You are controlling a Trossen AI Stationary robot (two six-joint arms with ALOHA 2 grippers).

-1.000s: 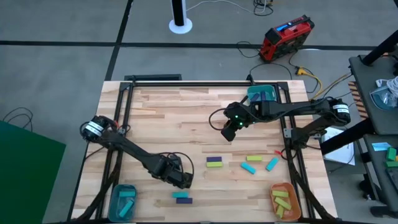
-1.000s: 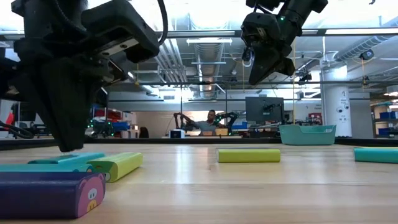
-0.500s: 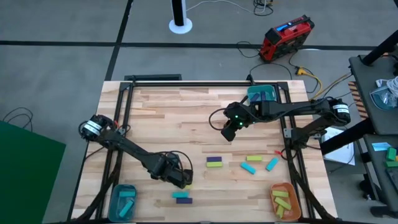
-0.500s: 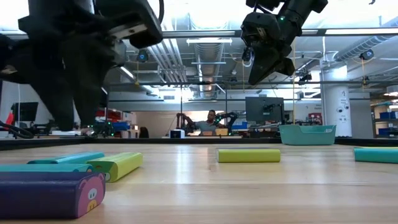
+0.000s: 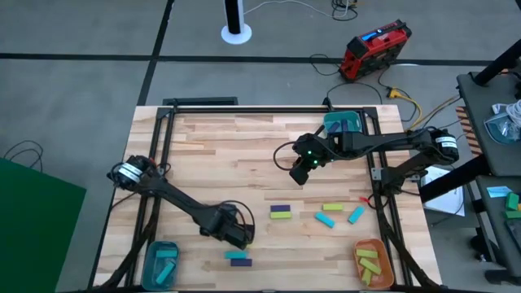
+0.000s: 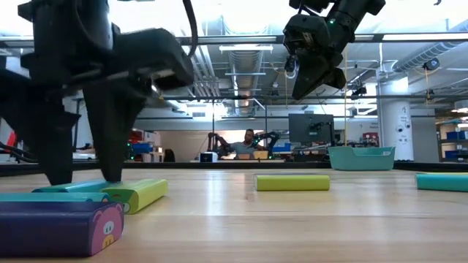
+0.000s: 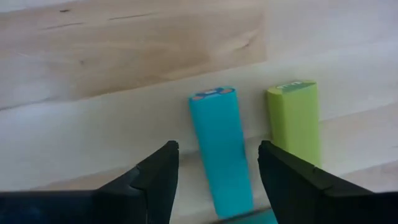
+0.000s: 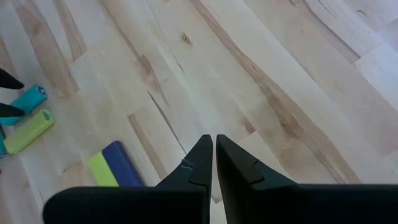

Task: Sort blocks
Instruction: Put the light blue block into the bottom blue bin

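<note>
My left gripper (image 7: 217, 147) is open and low over the table's near left part (image 5: 238, 236). Its fingers stand on either side of a cyan block (image 7: 221, 149) that lies flat, and I see no touch. A yellow-green block (image 7: 295, 121) lies beside the cyan one. Nearer the front edge lie another cyan block (image 5: 238, 255) and a purple block (image 5: 242, 262). My right gripper (image 5: 298, 173) hangs shut, high above the table's middle (image 6: 301, 93).
A teal bowl (image 5: 161, 262) at the near left corner and an orange bowl (image 5: 370, 260) at the near right each hold blocks. Loose blocks lie at mid-right: a purple and yellow-green pair (image 5: 281, 211), a yellow-green one (image 5: 331, 207) and two cyan ones (image 5: 326, 220). A teal bin (image 5: 342, 124) stands at the far right.
My left gripper has turned about its wrist and come down over the near-left blocks, so that its two fingers now stand on either side of the cyan block. The blocks have not moved.
</note>
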